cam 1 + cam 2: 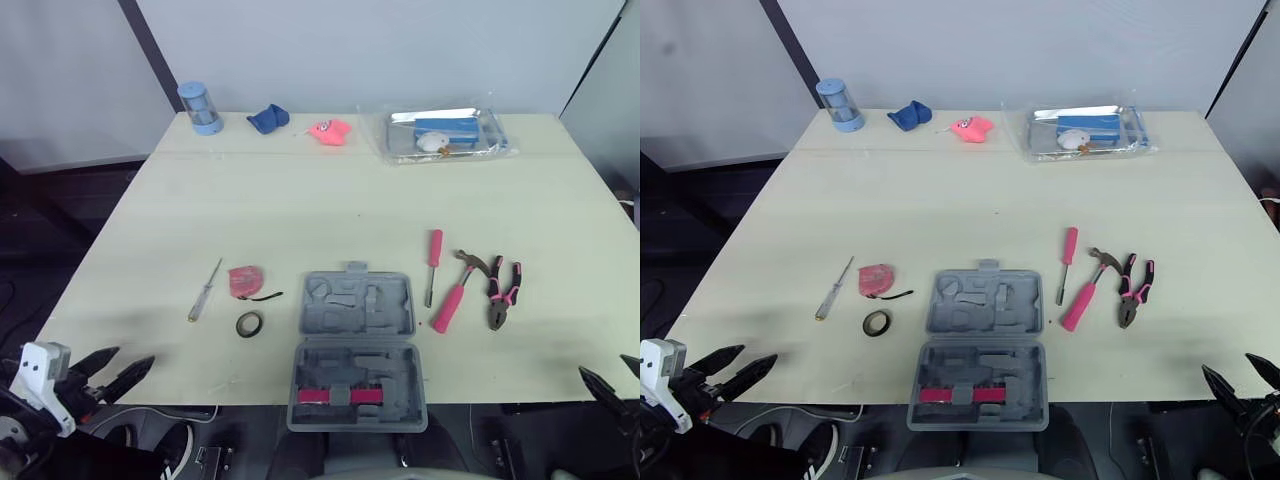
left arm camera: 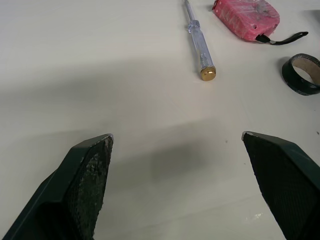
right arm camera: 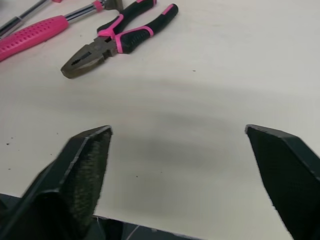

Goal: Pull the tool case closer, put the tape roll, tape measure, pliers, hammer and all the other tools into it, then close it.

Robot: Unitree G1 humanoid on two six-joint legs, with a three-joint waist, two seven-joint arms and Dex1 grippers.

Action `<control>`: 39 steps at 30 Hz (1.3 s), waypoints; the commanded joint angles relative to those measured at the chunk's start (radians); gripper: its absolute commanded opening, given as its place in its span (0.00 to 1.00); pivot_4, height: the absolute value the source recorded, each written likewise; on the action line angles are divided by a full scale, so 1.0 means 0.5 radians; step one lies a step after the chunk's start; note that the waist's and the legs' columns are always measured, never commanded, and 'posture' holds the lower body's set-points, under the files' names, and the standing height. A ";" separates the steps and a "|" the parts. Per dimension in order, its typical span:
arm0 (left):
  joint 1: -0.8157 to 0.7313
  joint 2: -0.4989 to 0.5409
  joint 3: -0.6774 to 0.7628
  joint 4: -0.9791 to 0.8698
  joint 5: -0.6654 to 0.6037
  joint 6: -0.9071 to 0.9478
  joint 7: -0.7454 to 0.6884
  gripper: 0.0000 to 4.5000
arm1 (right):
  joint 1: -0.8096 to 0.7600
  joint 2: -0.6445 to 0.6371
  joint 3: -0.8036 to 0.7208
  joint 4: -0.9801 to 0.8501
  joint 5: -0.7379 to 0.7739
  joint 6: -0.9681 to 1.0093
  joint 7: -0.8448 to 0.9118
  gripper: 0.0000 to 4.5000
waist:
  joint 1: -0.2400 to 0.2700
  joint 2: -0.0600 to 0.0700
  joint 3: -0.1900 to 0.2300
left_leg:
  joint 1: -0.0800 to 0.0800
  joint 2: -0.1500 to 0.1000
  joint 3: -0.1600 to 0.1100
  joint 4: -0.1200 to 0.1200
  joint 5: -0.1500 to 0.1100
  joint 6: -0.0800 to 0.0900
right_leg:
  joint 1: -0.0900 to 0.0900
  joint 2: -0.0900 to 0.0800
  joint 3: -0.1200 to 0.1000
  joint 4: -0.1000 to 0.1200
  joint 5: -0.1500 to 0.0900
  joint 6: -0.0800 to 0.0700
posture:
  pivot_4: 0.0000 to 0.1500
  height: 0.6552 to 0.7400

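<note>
The grey tool case (image 1: 357,347) lies open at the table's near edge, a pink-handled tool in its near half. Left of it are a black tape roll (image 1: 249,324), a pink tape measure (image 1: 244,281) and a clear-handled screwdriver (image 1: 205,290). To its right lie a pink screwdriver (image 1: 433,264), a pink hammer (image 1: 455,295) and pink-black pliers (image 1: 501,293). My left gripper (image 1: 112,372) hovers open at the near left edge, short of the clear-handled screwdriver (image 2: 199,46). My right gripper (image 1: 1238,381) is open at the near right edge, short of the pliers (image 3: 116,39).
Along the far edge stand a blue cylinder (image 1: 200,107), a blue cloth (image 1: 268,118), a pink toy (image 1: 330,131) and a clear bag with a blue box (image 1: 445,134). The pale table (image 1: 320,200) has broad bare room in its middle.
</note>
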 commanded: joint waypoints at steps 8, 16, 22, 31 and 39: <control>0.024 0.103 -0.158 -0.387 0.119 -0.150 -0.096 1.00 | -0.065 -0.114 0.076 -0.421 0.223 0.170 0.103 0.98 | 0.002 -0.001 -0.001 | 0.000 0.000 0.000 0.000 0.000 0.000 | 0.000 0.000 0.000 0.000 0.000 0.000 | 1.00 1.00; -0.048 0.213 -0.464 -0.990 0.210 0.008 -0.070 1.00 | -0.350 -0.360 0.369 -0.689 0.292 0.294 0.321 0.98 | 0.004 0.000 -0.001 | -0.001 0.001 0.000 0.000 0.000 0.000 | 0.000 0.000 0.000 0.000 0.000 0.000 | 1.00 1.00; -0.131 0.337 -0.676 -1.269 0.331 0.172 -0.028 1.00 | -0.559 -0.526 0.586 -0.718 0.346 0.284 0.643 0.98 | 0.004 0.000 0.000 | -0.001 0.001 0.000 0.001 0.000 0.000 | 0.000 0.000 0.000 -0.001 0.001 0.001 | 1.00 1.00; -0.190 0.571 -1.039 -1.702 0.562 0.643 0.077 1.00 | -0.853 -0.545 0.888 -0.800 0.377 0.260 0.861 0.98 | 0.005 -0.002 0.004 | -0.002 0.001 0.000 0.001 0.000 0.000 | 0.000 0.001 0.000 -0.001 0.001 0.001 | 1.00 1.00; -0.441 0.569 -1.346 -1.729 0.749 0.986 0.233 1.00 | -0.935 -0.531 0.930 -0.779 0.422 0.230 0.939 0.98 | 0.007 -0.003 0.005 | -0.002 0.001 -0.001 0.002 0.000 0.000 | 0.000 0.001 -0.001 0.000 0.001 0.001 | 1.00 1.00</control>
